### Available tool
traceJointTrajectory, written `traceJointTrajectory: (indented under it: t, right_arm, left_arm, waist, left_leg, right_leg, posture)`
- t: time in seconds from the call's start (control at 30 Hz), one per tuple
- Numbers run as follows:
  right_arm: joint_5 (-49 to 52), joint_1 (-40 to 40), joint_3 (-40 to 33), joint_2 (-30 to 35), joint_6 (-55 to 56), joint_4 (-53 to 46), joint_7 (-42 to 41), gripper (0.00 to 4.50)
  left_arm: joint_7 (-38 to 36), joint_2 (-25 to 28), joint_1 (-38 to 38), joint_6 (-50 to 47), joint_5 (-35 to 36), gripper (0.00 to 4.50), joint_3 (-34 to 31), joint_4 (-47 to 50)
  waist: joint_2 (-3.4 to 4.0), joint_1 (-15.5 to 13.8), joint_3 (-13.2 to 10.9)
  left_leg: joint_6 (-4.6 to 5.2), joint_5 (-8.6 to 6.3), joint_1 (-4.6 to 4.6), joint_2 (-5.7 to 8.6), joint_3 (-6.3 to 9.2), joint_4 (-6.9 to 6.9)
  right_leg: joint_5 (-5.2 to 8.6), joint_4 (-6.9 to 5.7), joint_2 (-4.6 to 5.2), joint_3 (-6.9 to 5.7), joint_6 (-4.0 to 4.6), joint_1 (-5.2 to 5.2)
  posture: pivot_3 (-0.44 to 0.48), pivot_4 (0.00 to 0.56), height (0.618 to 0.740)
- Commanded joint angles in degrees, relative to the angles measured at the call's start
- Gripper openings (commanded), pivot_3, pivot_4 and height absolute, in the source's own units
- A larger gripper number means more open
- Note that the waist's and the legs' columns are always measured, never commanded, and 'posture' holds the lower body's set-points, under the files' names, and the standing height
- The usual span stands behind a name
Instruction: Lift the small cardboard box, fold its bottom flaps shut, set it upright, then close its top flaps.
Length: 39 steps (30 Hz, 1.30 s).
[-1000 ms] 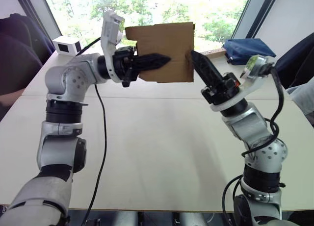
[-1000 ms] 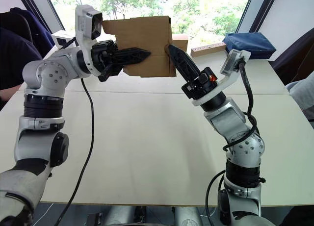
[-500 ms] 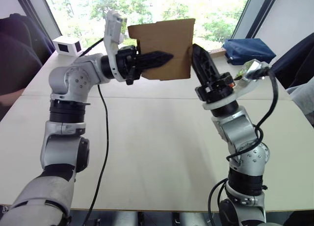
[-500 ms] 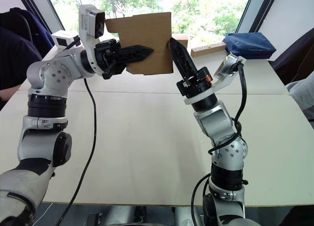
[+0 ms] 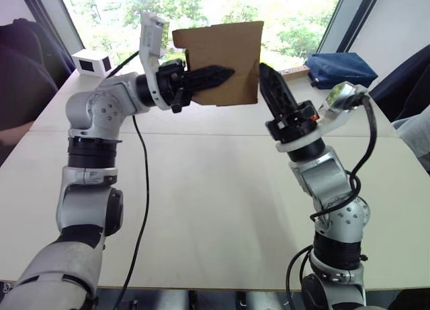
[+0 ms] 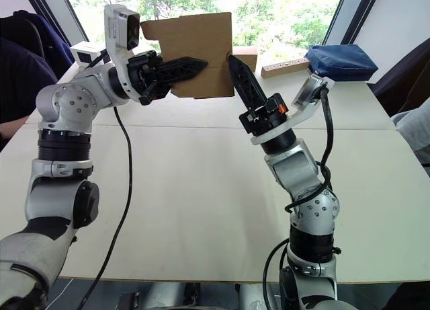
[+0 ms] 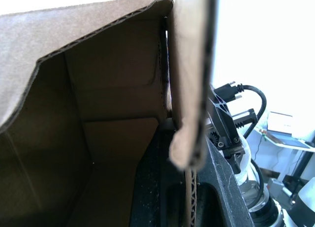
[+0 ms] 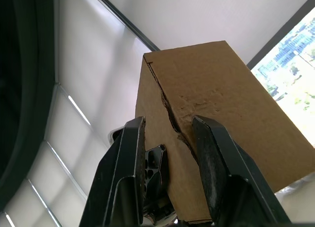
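No readable text, label or number appears on anything here.

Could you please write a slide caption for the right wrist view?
Right gripper, jaws open, points up at the seam of the small cardboard box held aloft.

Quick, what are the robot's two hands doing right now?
Left gripper: shut on the small cardboard box, holding it up in the air.
Right gripper: open, fingers pressing against the box's end.

The table below the raised small cardboard box lies open, apparently unobstructed.
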<state>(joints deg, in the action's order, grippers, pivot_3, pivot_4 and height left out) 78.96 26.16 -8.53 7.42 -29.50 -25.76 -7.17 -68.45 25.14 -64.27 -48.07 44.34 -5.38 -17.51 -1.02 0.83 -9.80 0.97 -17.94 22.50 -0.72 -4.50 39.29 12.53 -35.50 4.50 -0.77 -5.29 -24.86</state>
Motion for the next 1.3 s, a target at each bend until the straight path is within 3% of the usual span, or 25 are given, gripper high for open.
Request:
traceJointTrajectory:
  t: [0.03, 0.3, 0.4, 0.47, 0.5, 0.87, 1.13, 1.3]
  right_arm:
    - [1.89, -0.96, -2.38, 1.78, 0.25, -2.22, -0.18, 1.51]
    - [2.70, -1.31, -3.89, 2.49, 1.16, -2.03, 1.05, 1.51]
    - [1.25, -0.43, -2.94, 1.09, 1.97, -1.04, 1.57, 0.85]
    - [0.89, 0.05, -2.13, 0.80, 1.74, -0.77, 1.41, 0.12]
    - [0.69, 0.30, -1.64, 0.74, 1.48, -0.68, 1.32, 0.02]
    - [-0.79, 0.37, 2.81, 1.49, -2.34, -0.20, -2.28, 0.02]
    - [-0.32, -2.88, 0.45, 4.48, -3.66, -1.45, -2.76, 0.02]
    - [1.59, -12.55, -8.15, 19.89, -9.12, -5.49, -5.44, 0.02]
  left_arm:
    - [-0.71, 0.56, -2.72, 0.45, 0.51, 0.00, -0.92, 1.01]
    - [-1.08, 0.75, -2.74, 0.44, 0.41, 0.00, -0.88, 0.74]
    - [-1.05, 0.42, -2.51, 0.44, 0.44, 0.00, -0.75, 0.89]
    - [-1.12, 0.30, -2.31, 0.17, 0.59, 0.00, -0.57, 1.36]
    - [-1.12, 0.27, -2.28, 0.08, 0.61, 0.00, -0.51, 1.47]
    - [-2.82, 0.25, -0.18, -1.93, 1.04, 0.00, 1.48, 4.57]
    - [-2.97, 0.70, -0.12, -2.17, -0.04, 0.00, 1.43, 4.97]
    - [-4.64, 6.77, -2.21, 2.42, -10.43, 0.00, 10.76, 7.96]
  waist:
    - [0.00, -0.05, 0.00]
    - [0.00, 0.14, 0.00]
    - [0.00, 0.10, 0.00]
    - [0.00, 0.09, 0.00]
    - [0.00, 0.09, 0.00]
    - [0.00, 0.09, 0.00]
    - [0.00, -0.06, 0.00]
    - [0.00, -0.24, 0.00]
  left_leg:
    - [0.00, 0.00, 0.00, 0.00, 0.00, 0.00]
    - [0.00, 0.00, 0.00, -0.01, 0.01, 0.00]
    - [0.00, 0.00, 0.00, -0.01, 0.01, -0.01]
    - [0.00, 0.00, 0.00, -0.01, 0.00, -0.01]
    - [0.00, 0.00, 0.00, 0.00, 0.00, -0.01]
    - [0.00, 0.00, 0.00, 0.00, 0.00, 0.00]
    - [0.00, 0.00, 0.00, 0.00, 0.01, 0.00]
    - [0.04, -0.03, 0.05, 0.03, 0.01, -0.01]
  right_leg:
    - [0.00, 0.00, 0.00, 0.00, 0.00, 0.00]
    - [0.00, -0.01, -0.01, 0.00, 0.00, -0.01]
    - [0.00, -0.01, -0.01, 0.00, 0.00, -0.01]
    - [0.00, -0.01, -0.01, 0.00, 0.00, -0.01]
    - [0.00, 0.00, -0.01, 0.00, 0.00, -0.01]
    - [0.00, 0.00, 0.00, 0.00, 0.00, -0.01]
    - [0.00, 0.00, 0.00, 0.00, 0.00, 0.00]
    - [0.00, 0.13, 0.03, -0.01, 0.00, 0.02]
  posture:
    - [0.000, 0.150, 0.740]
    - [0.000, 0.150, 0.740]
    - [0.000, 0.150, 0.740]
    - [0.000, 0.150, 0.740]
    - [0.000, 0.150, 0.740]
    - [0.000, 0.150, 0.740]
    - [0.000, 0.150, 0.740]
    - [0.000, 0.150, 0.740]
